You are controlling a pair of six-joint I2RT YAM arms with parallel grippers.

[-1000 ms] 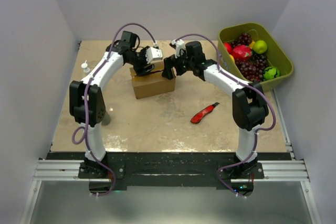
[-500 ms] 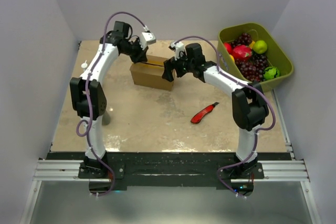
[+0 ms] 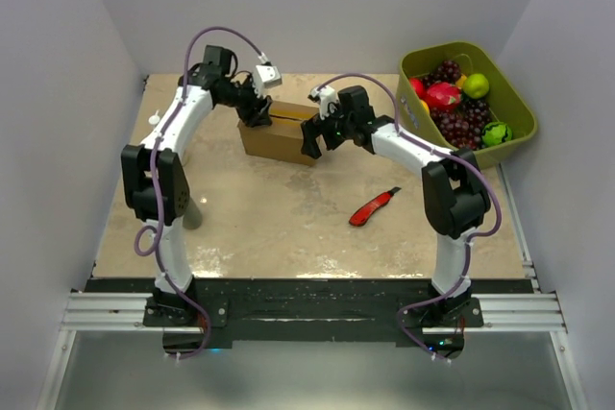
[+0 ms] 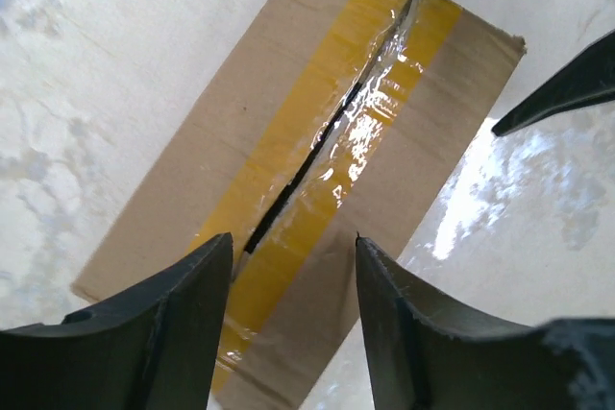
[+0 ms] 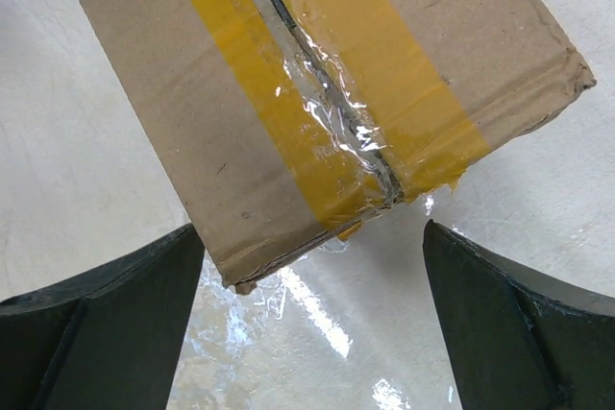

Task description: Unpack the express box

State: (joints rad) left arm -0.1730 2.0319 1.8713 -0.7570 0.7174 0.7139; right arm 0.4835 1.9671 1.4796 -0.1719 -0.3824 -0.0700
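The box [image 3: 284, 144], a plain brown corrugated carton with matte sides and slightly frayed edges, sits at the far middle of the desk [image 3: 288, 232], a beige, marbled slab that is glossy enough to throw glare. A wide band of yellow tape runs the length of its top under a wrinkled, shiny clear film. The tape is split along the seam, so a thin dark gap shows between the two flaps, which lie flat. The left hand [image 4: 293, 247] hangs over the box's left end with its dark, smooth, wedge-shaped fingers [image 4: 163, 324] spread to either side of the seam and nothing pinched between them. Whether they touch the cardboard cannot be told. The right hand [image 5: 309, 232] hovers at the right end, fingers [image 5: 500, 324] spread wide over the taped corner, also holding nothing. To the near right of the box lies a slim red knife [image 3: 374, 207], well apart from it. A rounded olive-green plastic bin [image 3: 525, 114] stands at the far right, heaped with dark grapes [image 3: 459, 128] and round red and green fruit.
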